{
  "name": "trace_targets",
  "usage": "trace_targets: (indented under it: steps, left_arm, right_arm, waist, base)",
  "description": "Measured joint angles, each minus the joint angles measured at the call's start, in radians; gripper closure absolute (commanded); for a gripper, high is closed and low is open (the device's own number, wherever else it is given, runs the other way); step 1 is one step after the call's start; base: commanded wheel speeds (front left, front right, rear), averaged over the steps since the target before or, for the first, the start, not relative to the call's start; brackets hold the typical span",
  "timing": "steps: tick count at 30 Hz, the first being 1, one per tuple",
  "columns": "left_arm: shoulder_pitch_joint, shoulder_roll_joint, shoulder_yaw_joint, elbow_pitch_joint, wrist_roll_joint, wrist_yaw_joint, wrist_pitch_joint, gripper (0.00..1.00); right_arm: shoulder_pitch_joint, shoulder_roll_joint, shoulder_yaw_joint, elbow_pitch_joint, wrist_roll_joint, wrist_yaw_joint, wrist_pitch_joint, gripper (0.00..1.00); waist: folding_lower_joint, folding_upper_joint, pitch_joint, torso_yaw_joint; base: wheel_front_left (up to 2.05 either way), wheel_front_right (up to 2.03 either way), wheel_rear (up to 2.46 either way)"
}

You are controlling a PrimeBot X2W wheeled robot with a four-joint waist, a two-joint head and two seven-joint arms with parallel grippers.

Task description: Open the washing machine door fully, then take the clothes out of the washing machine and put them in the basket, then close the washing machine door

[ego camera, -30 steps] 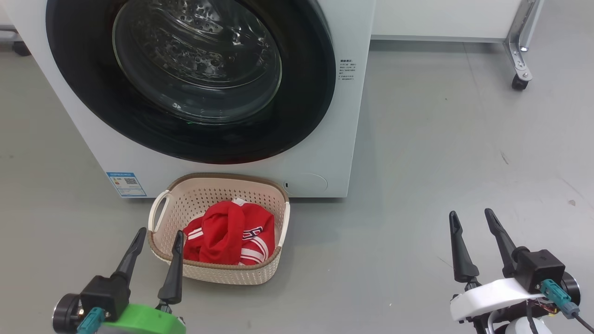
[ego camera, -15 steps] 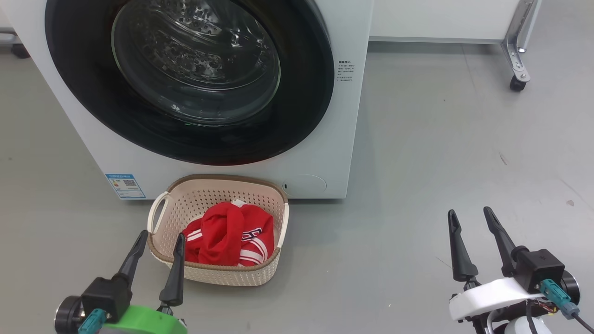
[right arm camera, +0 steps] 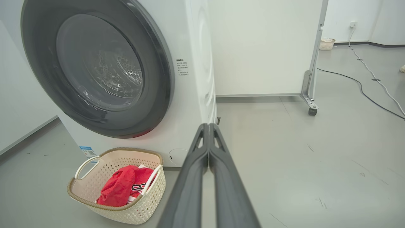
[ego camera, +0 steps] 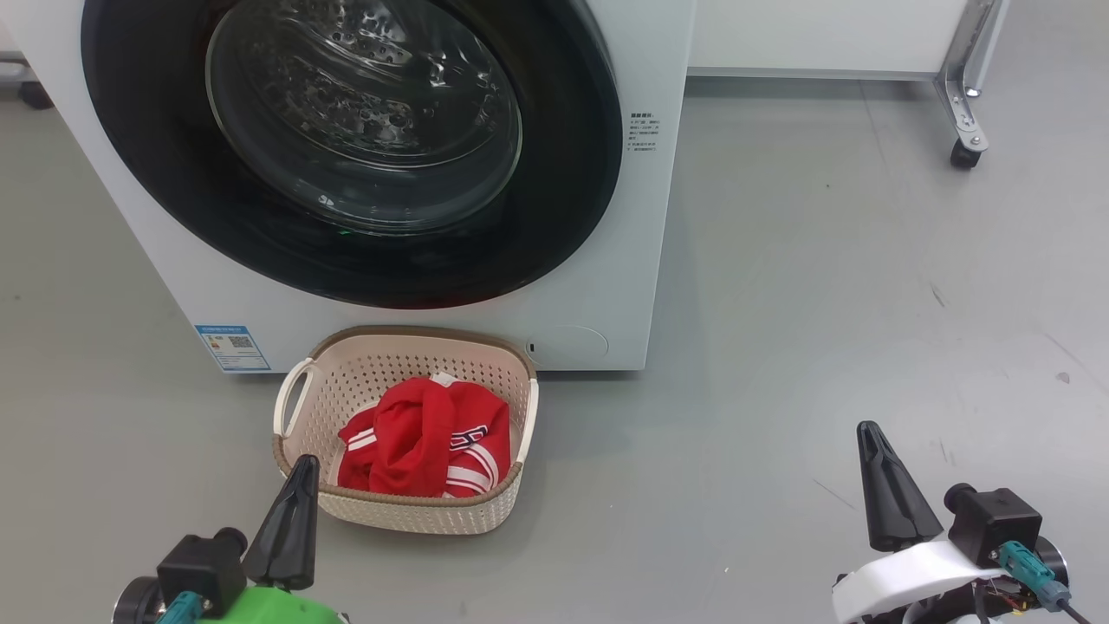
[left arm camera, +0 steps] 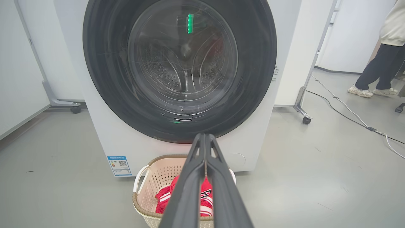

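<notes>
1. Grey floor, a few scuffs. A white wheeled partition stands behind, with its caster at the upper right of the head view.
2. The washing machine takes up the upper left of the head view. A blue sticker sits low on its front, left side.
3. The washing machine door is closed, black rim flush on the white front. The steel drum shows through the glass bowl.
4. The basket is on the floor just in front of the washer, lower centre-left of the head view. Cannot tell if its back rim touches the machine.
5. The clothes are in the basket: red garment bunched up, white stripes and letter print showing.
6. The left gripper is at the lower left of the head view, fingers clenched together, grasping nothing. Its tip overlaps the basket's near left corner in frame; contact cannot be told.
7. The right gripper is at the lower right, fingers pressed tight together and empty. It is over bare floor, well apart from the basket.
8. Left wrist view, upper right: a person's legs, with a cable running across the floor.
</notes>
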Motion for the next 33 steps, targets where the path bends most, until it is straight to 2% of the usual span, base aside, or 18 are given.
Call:
trace_targets:
  steps: [7,15,33]
  left_arm:
    - [0.001,0.0,-0.004,-0.009,-0.085,0.0,0.01,1.0]
    - [0.001,0.0,0.008,-0.011,-0.23,0.0,0.038,1.0]
    - [-0.001,0.002,0.035,-0.009,-0.449,0.0,0.1,1.0]
  right_arm:
    - [0.0,0.002,-0.007,-0.001,0.081,0.009,0.011,1.0]
    - [-0.001,0.005,-0.028,0.0,0.221,0.018,0.04,1.0]
    - [-0.018,0.012,-0.074,0.017,0.439,0.044,0.101,1.0]
  waist:
    - [0.0,0.0,0.001,-0.005]
    - [0.0,0.0,0.001,-0.009]
    - [0.0,0.0,0.003,-0.019]
  base:
    - [0.0,0.0,0.0]
    - [0.0,0.0,0.0]
    - [0.0,0.0,0.0]
